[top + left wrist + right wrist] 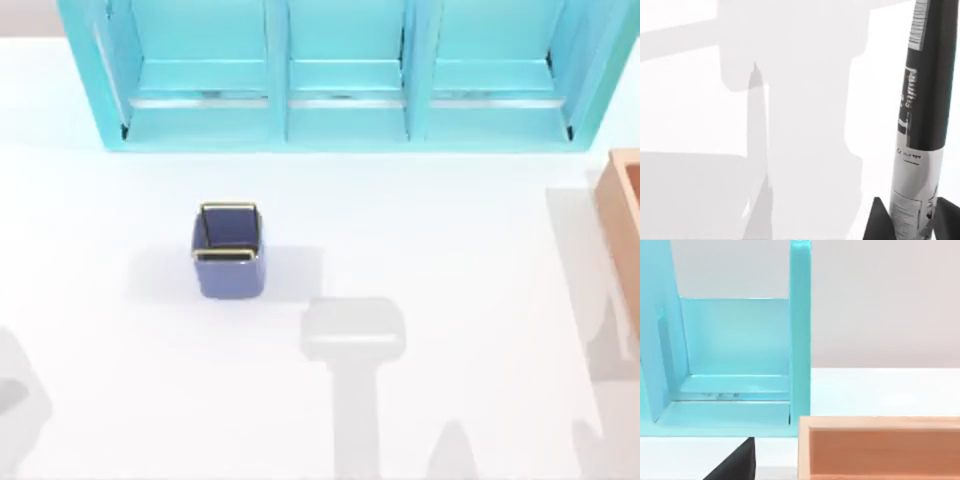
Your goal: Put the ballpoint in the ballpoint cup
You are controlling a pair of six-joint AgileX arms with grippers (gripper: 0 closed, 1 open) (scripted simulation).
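The left gripper [912, 220] is clamped on the ballpoint [922, 100]: in the left wrist view two dark fingertips [880, 222] flank the base of a black and silver barrel that rises away from the camera over bare white table [450, 250]. The pen appears to hang clear of the surface, though its far tip runs off the frame, so that is a judgement.

In the top view the ballpoint cup [229, 250], a small square blue-violet pot with a thin gold rim, stands upright at about nine o'clock from the table's middle, mouth open.

Beyond it, along the twelve o'clock edge, runs the turquoise shelf unit [340, 75]. A tan wooden box [622, 200] sits at three o'clock. The right wrist view looks across that box toward the shelf, with one dark finger of the right gripper [737, 462] at its lower edge; whether that gripper is open or closed cannot be told, and the right arm looks parked.

The likely risk is alignment. The cup's mouth is narrow and the cup light, so a pen lowered off-centre could strike the gold rim and tip the cup over. Let go too high or tilted, the long barrel could bounce out.
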